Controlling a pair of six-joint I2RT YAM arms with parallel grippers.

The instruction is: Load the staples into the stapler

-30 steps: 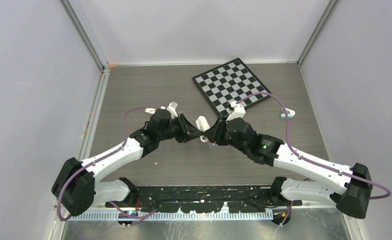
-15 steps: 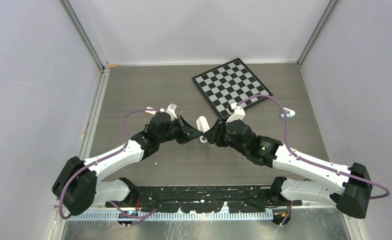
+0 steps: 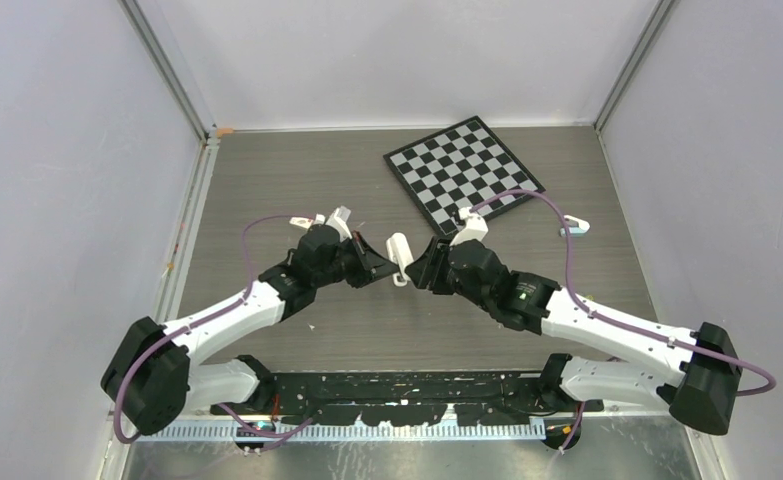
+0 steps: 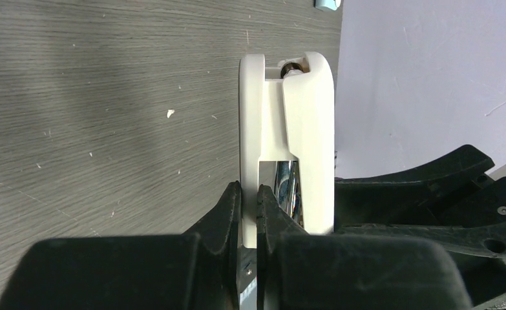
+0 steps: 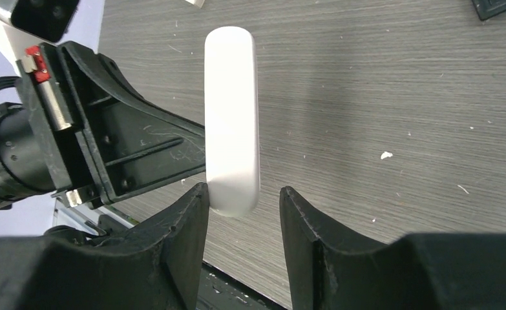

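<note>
While the left tool (image 4: 249,188) pinches the stapler (image 4: 289,116) by its thin wall, the right tool (image 5: 243,191) straddles it, seemingly unclenched; prying it open likely needs a firm counter-grip.

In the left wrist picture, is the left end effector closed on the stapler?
Yes, the left end effector pinches a thin plate of the small white plastic stapler with no gap showing.

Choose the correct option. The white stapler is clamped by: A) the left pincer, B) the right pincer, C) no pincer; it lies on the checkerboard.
A: the left pincer is shut on a thin white plate of the stapler; the right pincer stands open around its end, with a gap showing.
</note>
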